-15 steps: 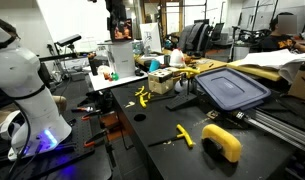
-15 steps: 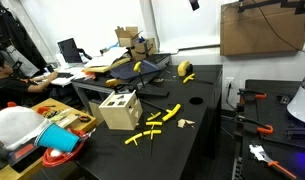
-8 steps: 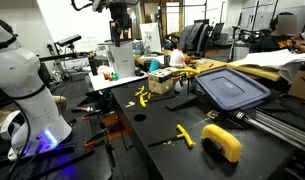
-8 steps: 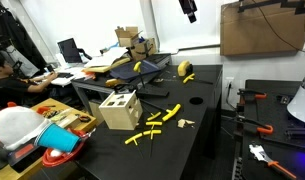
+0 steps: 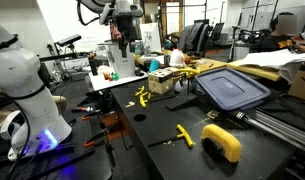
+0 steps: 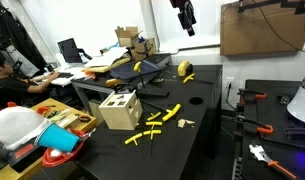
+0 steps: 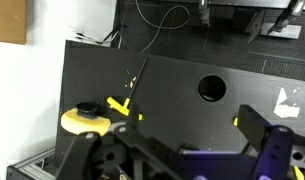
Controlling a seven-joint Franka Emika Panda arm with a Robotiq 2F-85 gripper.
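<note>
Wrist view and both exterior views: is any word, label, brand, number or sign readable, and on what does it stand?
No text can be read in any view.
Cardboard box: no print can be made out on its face.
Screen: too small and dark to read.
Yellow tool: any label is too blurred to read.
Wooden box: no marking can be made out.

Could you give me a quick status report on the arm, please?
Gripper high above black table, jaws open, empty. Yellow tape measure below, untouched. Nothing between them.
</note>
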